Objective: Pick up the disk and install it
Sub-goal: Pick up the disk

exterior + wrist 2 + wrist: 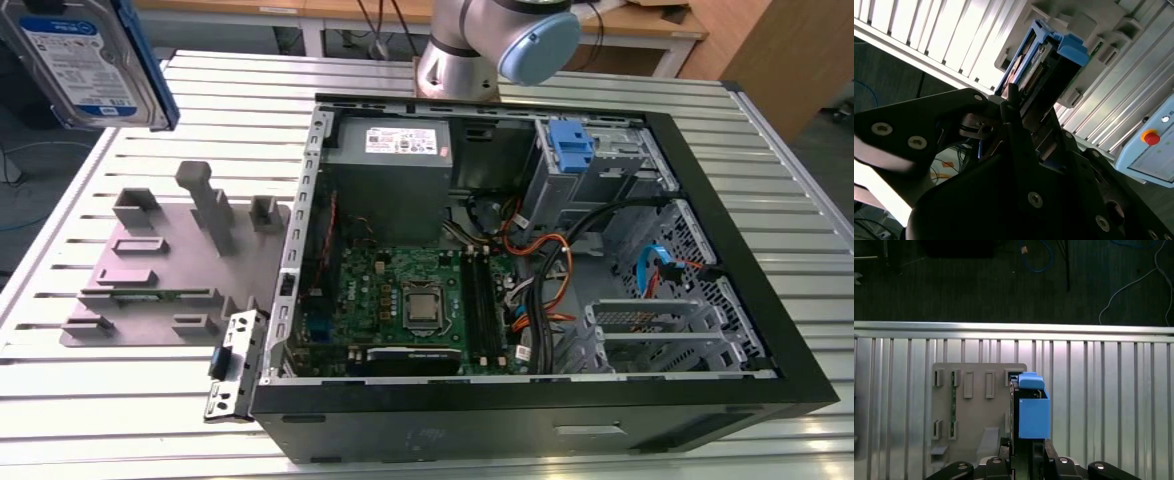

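Clamping the disk (1033,415), gripper (1026,449) over slatted table (1104,390)

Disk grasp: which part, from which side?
Clamp the disk across its two broad flat faces near one short end, approaching from above along its length, as the end effector does now. It hangs upright and edge-on, thin enough for the jaws, and the blue carrier rails are left free.

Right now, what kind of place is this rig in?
Probably a robotics lab bench for PC assembly: an open computer case on a slatted aluminium table, a grey fixture plate beside it, a red emergency-stop button nearby. The gripper holds the disk.
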Action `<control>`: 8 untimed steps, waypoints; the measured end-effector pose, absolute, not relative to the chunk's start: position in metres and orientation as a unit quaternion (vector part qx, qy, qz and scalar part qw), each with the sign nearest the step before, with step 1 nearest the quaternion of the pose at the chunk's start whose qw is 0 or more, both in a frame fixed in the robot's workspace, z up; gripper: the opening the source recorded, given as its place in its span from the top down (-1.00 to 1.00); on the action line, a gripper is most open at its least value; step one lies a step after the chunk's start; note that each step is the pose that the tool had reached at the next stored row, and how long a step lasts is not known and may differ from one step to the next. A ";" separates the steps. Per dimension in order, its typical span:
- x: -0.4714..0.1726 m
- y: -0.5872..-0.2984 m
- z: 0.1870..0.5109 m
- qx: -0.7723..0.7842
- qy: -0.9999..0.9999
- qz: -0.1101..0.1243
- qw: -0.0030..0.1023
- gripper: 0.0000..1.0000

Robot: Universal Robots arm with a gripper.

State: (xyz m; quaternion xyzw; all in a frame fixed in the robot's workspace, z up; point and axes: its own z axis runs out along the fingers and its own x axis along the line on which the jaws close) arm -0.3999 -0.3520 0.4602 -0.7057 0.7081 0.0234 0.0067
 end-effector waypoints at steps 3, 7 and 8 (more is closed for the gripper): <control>-0.400 -0.352 0.467 -0.706 0.708 0.023 0.007 0.30; -0.400 -0.352 0.475 -0.706 0.708 0.023 0.007 0.30; -0.400 -0.352 0.489 -0.706 0.708 0.023 0.007 0.30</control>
